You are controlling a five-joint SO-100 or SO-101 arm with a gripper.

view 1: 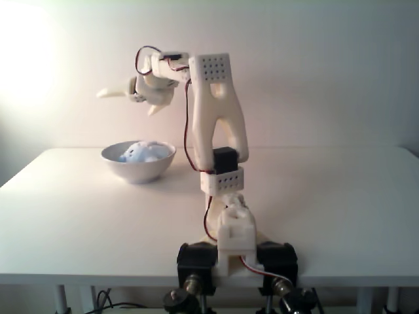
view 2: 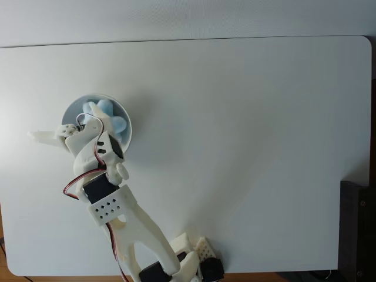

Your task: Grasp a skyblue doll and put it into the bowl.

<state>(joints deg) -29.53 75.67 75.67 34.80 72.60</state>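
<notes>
The skyblue doll (view 1: 145,152) lies inside the white bowl (view 1: 137,171) at the left of the table. From above, the doll (view 2: 108,114) fills the far right part of the bowl (view 2: 73,108), and the arm's wrist covers its near side. My gripper (view 1: 127,101) hangs well above the bowl, open, with one finger pointing left and the other angled down. Nothing is between the fingers. In the fixed view from above, the gripper (view 2: 56,134) sits over the bowl's left near rim.
The arm's base (view 1: 229,252) is clamped at the middle of the table's front edge. The white table (view 2: 247,147) stretches wide to the right of the bowl. A dark object (view 2: 357,229) stands past the table's right edge.
</notes>
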